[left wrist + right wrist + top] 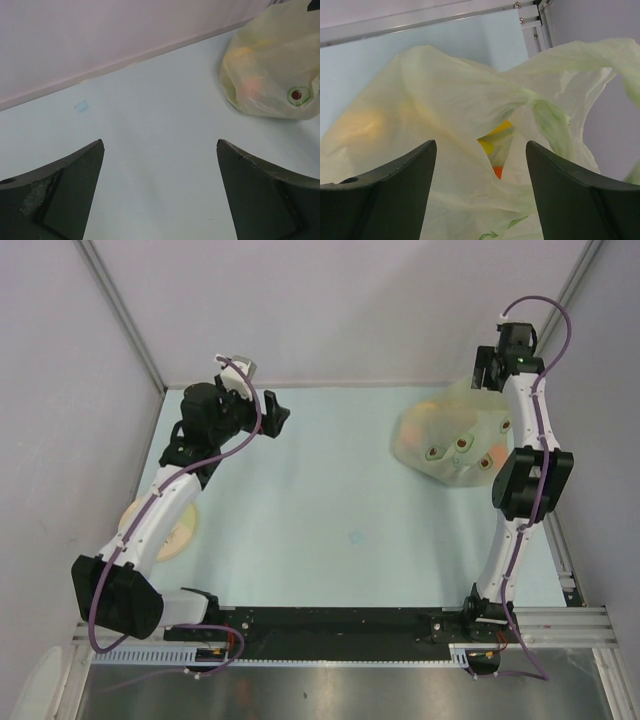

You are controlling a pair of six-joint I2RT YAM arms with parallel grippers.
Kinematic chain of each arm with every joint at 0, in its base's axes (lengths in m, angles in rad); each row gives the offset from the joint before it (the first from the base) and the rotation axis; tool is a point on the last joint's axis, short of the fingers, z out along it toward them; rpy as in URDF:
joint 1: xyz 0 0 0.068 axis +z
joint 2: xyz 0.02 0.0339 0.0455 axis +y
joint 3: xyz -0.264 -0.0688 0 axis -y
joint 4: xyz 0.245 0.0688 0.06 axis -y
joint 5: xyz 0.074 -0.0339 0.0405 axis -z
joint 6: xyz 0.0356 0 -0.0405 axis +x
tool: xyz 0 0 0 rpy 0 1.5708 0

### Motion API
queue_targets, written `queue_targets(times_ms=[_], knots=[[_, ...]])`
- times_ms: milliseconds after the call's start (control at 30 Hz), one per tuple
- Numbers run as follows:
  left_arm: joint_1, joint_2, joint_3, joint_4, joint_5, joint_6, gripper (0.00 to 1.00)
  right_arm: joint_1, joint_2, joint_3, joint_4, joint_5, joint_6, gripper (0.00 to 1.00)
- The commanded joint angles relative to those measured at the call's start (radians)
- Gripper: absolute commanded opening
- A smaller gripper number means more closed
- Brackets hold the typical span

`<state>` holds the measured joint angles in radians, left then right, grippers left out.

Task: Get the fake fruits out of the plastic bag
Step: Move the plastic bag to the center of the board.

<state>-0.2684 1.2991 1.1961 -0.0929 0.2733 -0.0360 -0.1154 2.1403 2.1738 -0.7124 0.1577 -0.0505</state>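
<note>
The left fingers (278, 418) are spread as wide as they go and hold nothing; between them there is only bare pale-blue tabletop (330, 500). Behind and below these fingers, near the left arm's lower link, a round cream plate (183, 537) lies on the tabletop, partly hidden by the arm. Ahead of the left fingers and off to their right, well apart from them, the plastic bag (270, 65) sits slumped near the back wall, one round printed mark facing them and an orange glow showing through its skin.

The right fingers (484, 372) hang over the far edge of the plastic bag, parted fairly wide, with no plastic pinched. In the right wrist view the crinkled rim of the bag lies just below and between them, its mouth gaping in the gap. The fake fruits (496, 137) are inside the bag: a yellow piece and an orange one show through the opening, and another yellow shape glows through the plastic left of the fingers.
</note>
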Motion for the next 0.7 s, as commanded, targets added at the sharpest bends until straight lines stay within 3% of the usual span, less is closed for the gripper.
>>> queue_targets(times_ms=[0, 233, 333, 367, 467, 667], knots=[[-0.006, -0.026, -0.020, 0.019, 0.009, -0.044, 1.00, -0.013, 0.006, 0.041, 0.050, 0.043, -0.017, 0.77], [-0.008, -0.014, -0.020, 0.022, 0.018, -0.067, 1.00, -0.021, 0.131, 0.158, 0.099, -0.007, 0.043, 0.72], [-0.008, -0.014, -0.012, 0.004, 0.015, -0.065, 1.00, -0.018, 0.193, 0.252, 0.105, -0.147, 0.041, 0.41], [-0.008, -0.014, -0.009, -0.002, 0.017, -0.059, 1.00, -0.014, 0.199, 0.265, 0.111, -0.259, 0.046, 0.23], [-0.008, -0.020, -0.009, -0.021, -0.005, -0.045, 1.00, 0.037, 0.188, 0.262, 0.119, -0.334, 0.046, 0.00], [0.006, -0.041, -0.007, -0.041, -0.083, -0.033, 1.00, 0.239, 0.099, 0.195, 0.097, -0.487, 0.098, 0.00]])
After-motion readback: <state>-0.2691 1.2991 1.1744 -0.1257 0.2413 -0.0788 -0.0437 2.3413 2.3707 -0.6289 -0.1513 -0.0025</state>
